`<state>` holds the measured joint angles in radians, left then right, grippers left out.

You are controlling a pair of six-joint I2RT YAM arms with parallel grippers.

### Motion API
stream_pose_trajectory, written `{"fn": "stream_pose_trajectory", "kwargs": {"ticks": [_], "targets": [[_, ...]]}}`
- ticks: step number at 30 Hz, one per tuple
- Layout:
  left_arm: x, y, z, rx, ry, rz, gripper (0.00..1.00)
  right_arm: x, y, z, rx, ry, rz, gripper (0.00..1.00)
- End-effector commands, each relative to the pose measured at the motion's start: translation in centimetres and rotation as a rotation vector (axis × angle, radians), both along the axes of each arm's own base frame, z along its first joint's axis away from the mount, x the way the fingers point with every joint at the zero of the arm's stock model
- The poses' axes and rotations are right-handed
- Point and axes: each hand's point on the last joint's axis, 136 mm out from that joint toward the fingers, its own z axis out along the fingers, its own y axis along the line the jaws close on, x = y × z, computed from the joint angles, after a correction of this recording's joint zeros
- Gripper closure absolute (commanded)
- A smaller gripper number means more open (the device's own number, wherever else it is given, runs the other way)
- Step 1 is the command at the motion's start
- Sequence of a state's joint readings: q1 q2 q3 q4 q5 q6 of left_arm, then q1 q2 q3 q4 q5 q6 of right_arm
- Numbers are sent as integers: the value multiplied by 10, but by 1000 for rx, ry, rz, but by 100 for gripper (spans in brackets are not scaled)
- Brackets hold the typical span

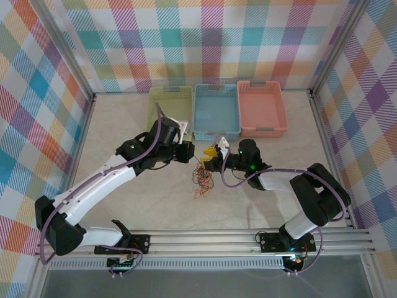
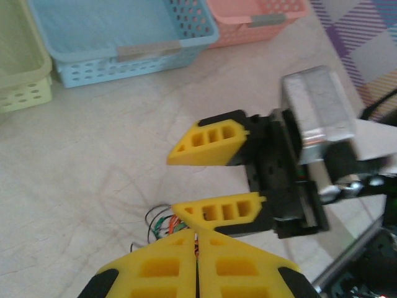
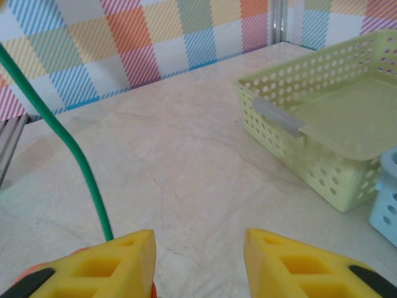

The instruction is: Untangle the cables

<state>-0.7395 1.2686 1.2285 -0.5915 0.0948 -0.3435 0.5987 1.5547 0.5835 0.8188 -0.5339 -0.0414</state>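
The left gripper (image 2: 197, 264) has its yellow fingers pressed together. A fleck of orange shows at the seam, but whether a strand is pinched there is hard to make out. The cables (image 2: 162, 222) bunch just beyond its tips, to their left, half hidden behind them. The right gripper (image 2: 214, 177) stands with its jaws apart and nothing between them. A green strand (image 3: 80, 164) drops behind one of its fingers, where its lower end is hidden

We see walls (image 1: 186, 37) checked in pastel rainbow plaid, and a cream, faintly marbled desk (image 1: 124, 124). There is a pale green basket (image 1: 170, 90), a light blue basket (image 1: 216, 87) and a salmon pink basket (image 1: 258, 84). The cables (image 1: 201, 180) look orange-red, perhaps with black and green strands. The left claw (image 2: 196, 239) and right claw (image 2: 173, 183) are yellow.
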Motion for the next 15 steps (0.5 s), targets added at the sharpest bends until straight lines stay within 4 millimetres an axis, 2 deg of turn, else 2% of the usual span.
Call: {"fn": "stream_pose_trajectory", "kwargs": {"ticks": [1, 6, 13, 15], "targets": [[-13, -7, 16, -63, -25, -71, 100, -17, 16, 5, -11, -55, 114, 57], [-18, -7, 36, -120, -75, -82, 100, -24, 25, -3, -63, -63, 155, 57], [-17, 1, 40, -126, -104, -47, 100, -18, 22, -3, -74, -61, 113, 56], [-20, 4, 49, -172, -145, -38, 100, -18, 22, -3, -74, -57, 113, 56]]}}
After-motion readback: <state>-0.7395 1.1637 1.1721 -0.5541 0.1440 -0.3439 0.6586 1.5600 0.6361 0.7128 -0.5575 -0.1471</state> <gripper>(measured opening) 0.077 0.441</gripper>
